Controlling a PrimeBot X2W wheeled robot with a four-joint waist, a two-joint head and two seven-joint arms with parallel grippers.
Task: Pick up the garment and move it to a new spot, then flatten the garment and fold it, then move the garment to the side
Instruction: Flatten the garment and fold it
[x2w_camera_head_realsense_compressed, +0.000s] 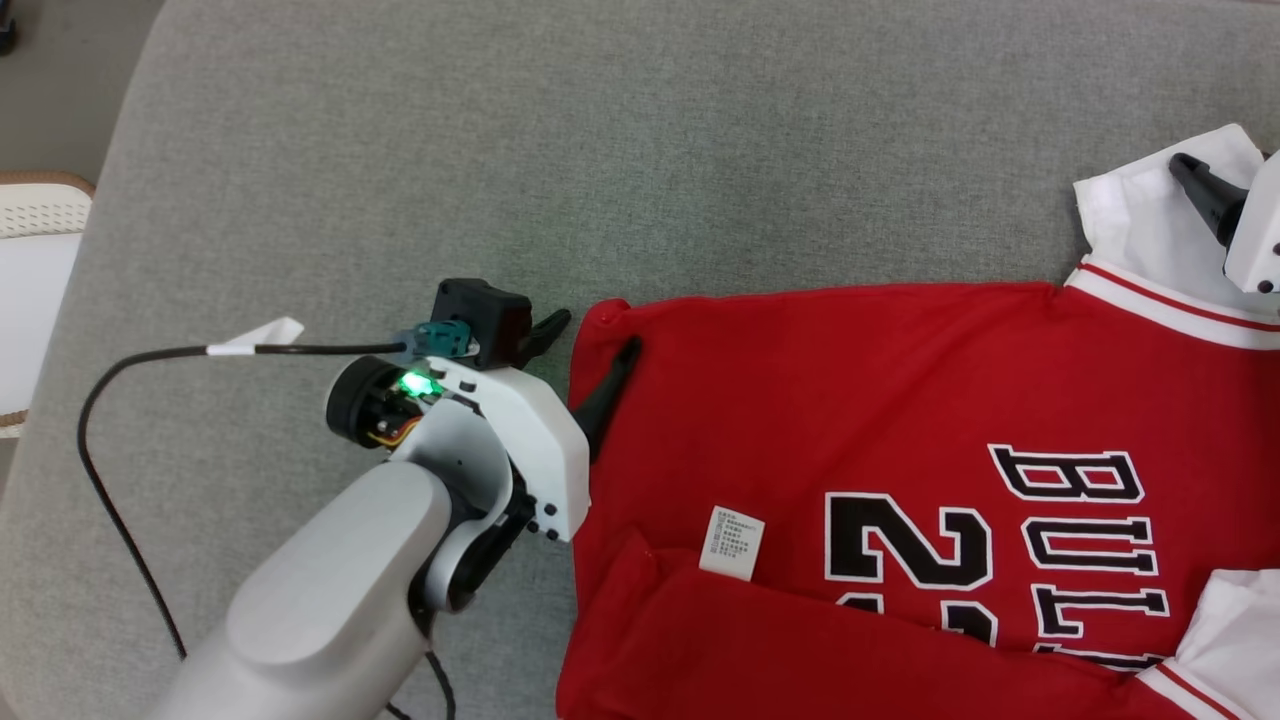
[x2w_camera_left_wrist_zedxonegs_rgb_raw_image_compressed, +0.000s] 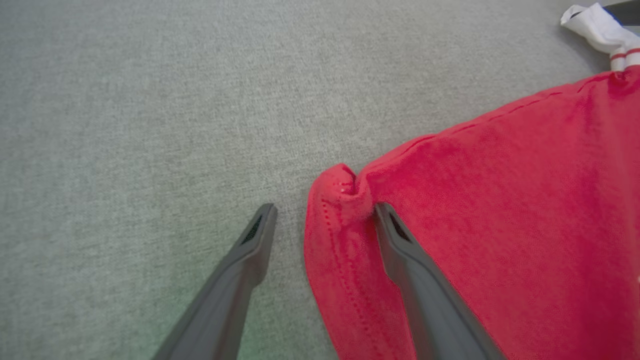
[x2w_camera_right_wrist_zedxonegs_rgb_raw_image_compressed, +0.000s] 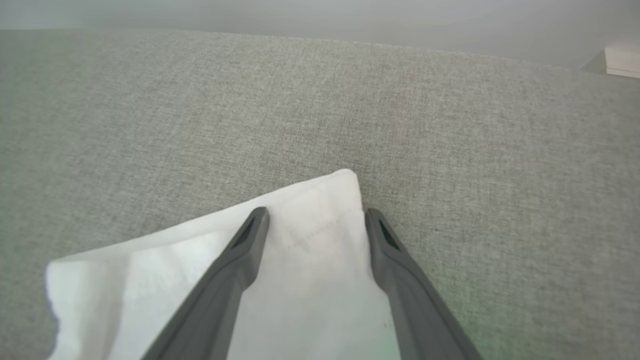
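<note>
- While my left gripper (x2w_camera_head_realsense_compressed: 596, 332) stands with its fingers spread, it straddles the far-left hem corner of the garment (x2w_camera_head_realsense_compressed: 900, 400). In the left wrist view, one finger rests on the grey surface (x2w_camera_head_realsense_compressed: 500, 150) just outside the hem. The other presses on the red cloth inside it, and the bunched corner sits between them, not yet pinched.
- My right gripper (x2w_camera_right_wrist_zedxonegs_rgb_raw_image_compressed: 316, 215) is spread wide too and holds nothing. Its fingers lie over the end of the white sleeve (x2w_camera_right_wrist_zedxonegs_rgb_raw_image_compressed: 150, 270) at the far right of the scene.
- The garment lies flat on the grey surface with its long axis running left to right, hem towards my left arm and shoulders and sleeves towards my right. The lettering reads sideways to me.
- What matters most, I judge, is that both my grippers sit along the same far edge, one at each end. The body of the garment stretches from them towards the near side.
- A fold already seems to lie along the near edge, by the white label (x2w_camera_head_realsense_compressed: 732, 543).
- Closing both grippers where they are should let me carry the far edge nearward as one line.
</note>
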